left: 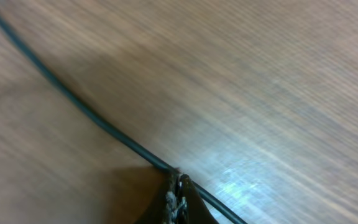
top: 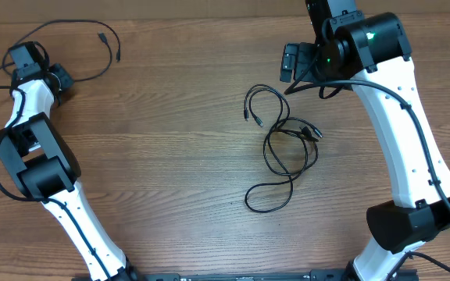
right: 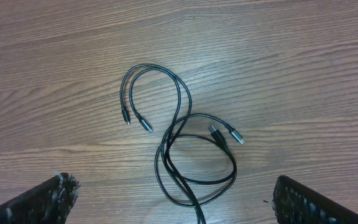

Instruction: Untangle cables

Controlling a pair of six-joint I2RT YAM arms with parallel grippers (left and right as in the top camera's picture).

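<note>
A brown wood-grain table [top: 170,172] fills the scene. A white-and-black left arm [top: 33,168] rises along the left side to the far-left corner. A matching right arm [top: 401,133] climbs the right side and bends in over the far centre.

The thin black cables [top: 291,129] lie as one loose tangle on the table right of centre, well apart from the left arm and just near of the right gripper [top: 289,62]. One loop arches on the far-left of the tangle, a rounder loop sits in its middle, and a long loop trails toward the near edge. A separate thin black cord [top: 114,39] curves over the far-left part of the table.

The left gripper [left: 178,183] is clenched on that separate thin black cord [left: 73,102], which runs slantwise across the wood into its closed tips.

The right gripper [right: 173,186] is released, its fingers spread wide and hanging above the tangle [right: 178,130], touching nothing.

Small silver-tipped plug ends [right: 146,126] lie at the tangle's left and right.
</note>
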